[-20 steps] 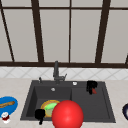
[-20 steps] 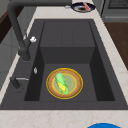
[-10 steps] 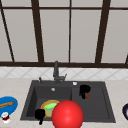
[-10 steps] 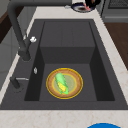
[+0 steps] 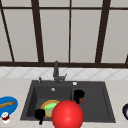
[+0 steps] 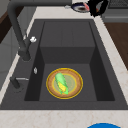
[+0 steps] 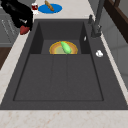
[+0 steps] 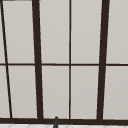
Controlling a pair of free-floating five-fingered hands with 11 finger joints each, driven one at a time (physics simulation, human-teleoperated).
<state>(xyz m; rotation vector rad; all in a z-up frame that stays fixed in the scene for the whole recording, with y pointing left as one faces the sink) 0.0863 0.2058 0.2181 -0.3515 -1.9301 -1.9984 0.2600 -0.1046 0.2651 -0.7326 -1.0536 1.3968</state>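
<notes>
My right hand (image 5: 78,95) hovers over the middle of the dark sink (image 5: 107,100), its fingers curled round a small red thing (image 5: 81,101). A hand holding red shows at the top of the left side view (image 6: 96,6) and at the top left of the right side view (image 7: 18,13), with the red thing (image 7: 24,30) under it. My left hand (image 5: 40,114) hangs by the sink's front left edge, beside a yellow-rimmed plate (image 5: 44,104) that carries a corn cob (image 6: 61,83). A big red ball (image 5: 67,115) sits low in the front view.
A dark faucet (image 5: 56,71) stands behind the sink. On the left counter a blue plate (image 5: 13,108) holds a breadstick (image 5: 6,104), with a small red and white jar (image 5: 5,117) beside it. A dark bowl (image 5: 125,111) sits on the right counter.
</notes>
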